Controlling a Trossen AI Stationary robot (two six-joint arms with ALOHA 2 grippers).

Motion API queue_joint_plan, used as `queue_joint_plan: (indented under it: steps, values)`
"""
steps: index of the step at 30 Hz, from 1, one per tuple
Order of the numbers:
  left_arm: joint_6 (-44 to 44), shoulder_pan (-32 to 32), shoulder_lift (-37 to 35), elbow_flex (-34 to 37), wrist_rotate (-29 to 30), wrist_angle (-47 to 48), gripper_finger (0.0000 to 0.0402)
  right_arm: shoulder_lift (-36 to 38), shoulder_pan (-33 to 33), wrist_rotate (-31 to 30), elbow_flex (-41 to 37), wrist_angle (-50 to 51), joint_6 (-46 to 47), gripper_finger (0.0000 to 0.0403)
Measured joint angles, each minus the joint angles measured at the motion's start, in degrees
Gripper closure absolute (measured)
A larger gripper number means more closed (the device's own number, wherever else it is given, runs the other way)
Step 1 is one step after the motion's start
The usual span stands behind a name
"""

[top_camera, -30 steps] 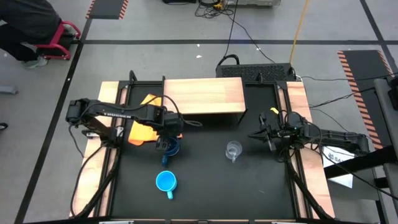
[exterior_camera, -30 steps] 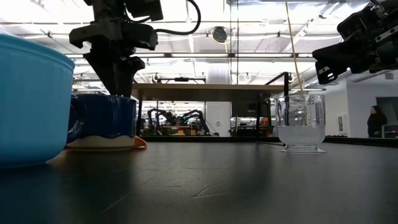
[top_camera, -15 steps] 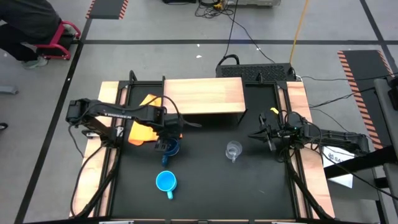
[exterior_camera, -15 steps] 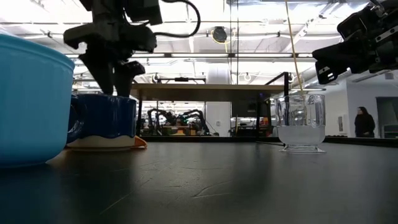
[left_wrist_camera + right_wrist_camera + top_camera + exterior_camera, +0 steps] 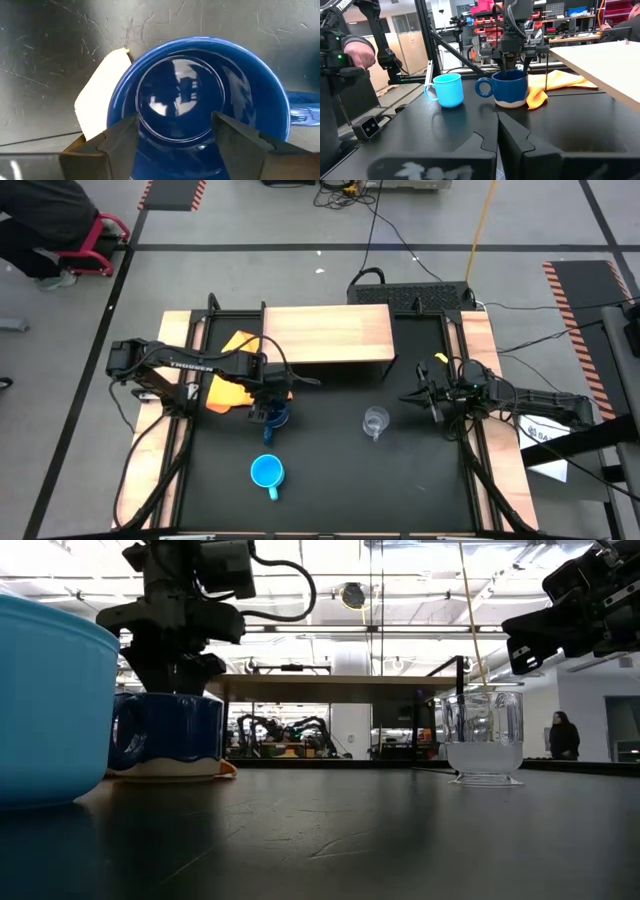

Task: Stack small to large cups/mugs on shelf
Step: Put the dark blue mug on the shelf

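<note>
left claw (image 5: 266,415) over dark blue mug (image 5: 275,418); three cups

The left gripper (image 5: 178,675) has come down onto the dark blue mug (image 5: 168,732), its spread fingers (image 5: 122,142) now both inside the rim. In the room behind, a person (image 5: 563,736) has walked toward nine o'clock.

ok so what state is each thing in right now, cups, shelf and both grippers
dark blue mug: upright, empty, on the table
light blue mug: upright, on the table
clear glass cup: upright, on the table
shelf: nothing on it
left gripper: open, fingers inside the dark blue mug's rim
right gripper: shut, empty, beside the clear glass cup
</note>
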State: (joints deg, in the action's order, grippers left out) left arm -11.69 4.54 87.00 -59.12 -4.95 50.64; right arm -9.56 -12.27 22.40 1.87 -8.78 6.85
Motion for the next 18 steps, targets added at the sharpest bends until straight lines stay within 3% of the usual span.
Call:
queue_joint_plan:
  steps: [18]
  values:
    - [3.4, 0.23, 0.0, -5.96, 4.45, 2.79, 0.0151, 0.0, 0.0, -0.01, 0.0, -0.02, -0.02, 0.0403]
